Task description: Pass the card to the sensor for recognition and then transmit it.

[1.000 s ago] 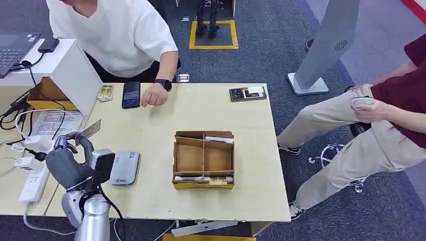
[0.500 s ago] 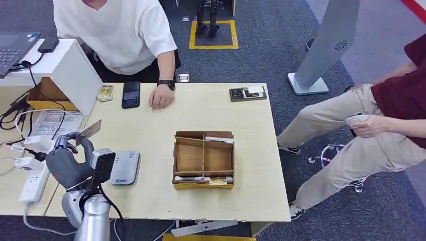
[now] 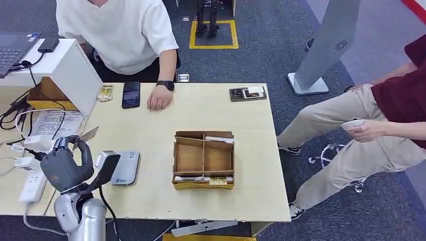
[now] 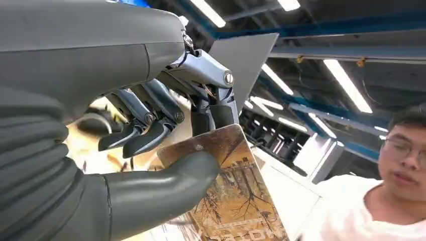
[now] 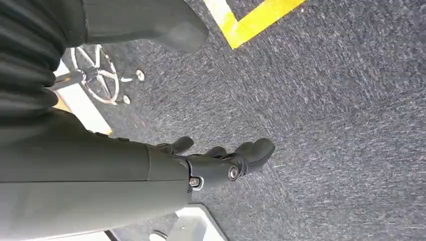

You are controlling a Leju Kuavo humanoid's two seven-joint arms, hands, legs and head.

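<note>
My left hand (image 3: 63, 168) hovers over the table's left edge and pinches a brown picture card (image 3: 89, 134) between thumb and fingers. The card sticks up and away from the hand, tilted. In the left wrist view the thumb presses the card (image 4: 236, 201) against the fingers of the left hand (image 4: 150, 191). A grey-white card sensor (image 3: 125, 167) lies flat on the table just right of this hand. The card is above and left of it, not over it. My right hand (image 5: 221, 160) hangs over the carpet, fingers loosely bent, holding nothing.
A cardboard divider box (image 3: 203, 135) with cards stands mid-table. A person in white rests a hand (image 3: 160, 102) beside a black phone (image 3: 131, 94) at the far edge. A power strip (image 3: 32, 183) and cables lie to the left. Another person sits to the right.
My left wrist has turned and the hand sits slightly lower, with the card tilted lower. The person in white moved the hand a little to the right; the seated person's hand dropped.
</note>
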